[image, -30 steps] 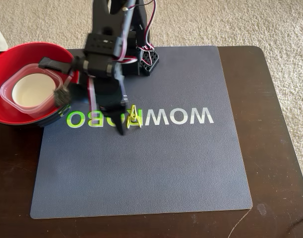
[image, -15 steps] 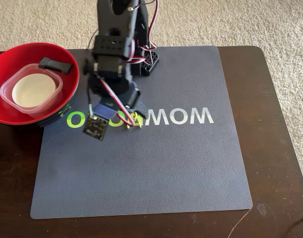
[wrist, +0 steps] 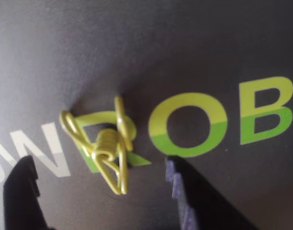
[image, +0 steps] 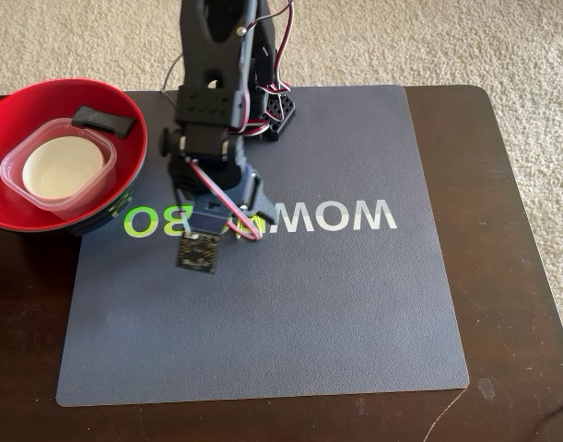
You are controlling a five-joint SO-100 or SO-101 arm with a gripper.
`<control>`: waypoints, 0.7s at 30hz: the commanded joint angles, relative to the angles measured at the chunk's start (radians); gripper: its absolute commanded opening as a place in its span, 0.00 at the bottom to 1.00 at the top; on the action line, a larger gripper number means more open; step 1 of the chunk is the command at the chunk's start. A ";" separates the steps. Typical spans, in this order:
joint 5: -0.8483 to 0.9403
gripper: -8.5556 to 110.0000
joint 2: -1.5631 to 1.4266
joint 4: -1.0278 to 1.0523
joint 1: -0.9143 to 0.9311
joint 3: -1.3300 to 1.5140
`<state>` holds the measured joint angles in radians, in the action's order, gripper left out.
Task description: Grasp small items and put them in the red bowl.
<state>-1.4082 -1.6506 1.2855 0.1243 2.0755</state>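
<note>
Clip [wrist: 104, 146] between open claw [wrist: 100, 191] jaws

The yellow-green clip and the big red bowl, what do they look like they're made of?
The yellow-green clip looks like bent metal wire with a shiny yellow-green coating: thin rods, a coiled spring at the middle, bright glints along them. It could be coated wire; the wrist view leaves that open. The red bowl looks like glossy plastic or lacquerware, smooth red inside, black outside, with soft reflections.

The fixed view looked down from high on the whole mat [image: 355, 304], while the wrist view hovered close over its lettering [wrist: 189, 124].
</note>
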 commanded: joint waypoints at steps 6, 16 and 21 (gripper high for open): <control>0.034 0.34 -0.032 -0.014 -0.057 0.000; 0.061 0.32 0.021 -0.032 -0.029 0.014; 0.067 0.30 0.028 -0.097 -0.015 0.083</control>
<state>-1.3499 -1.6199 1.2210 0.0798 2.1368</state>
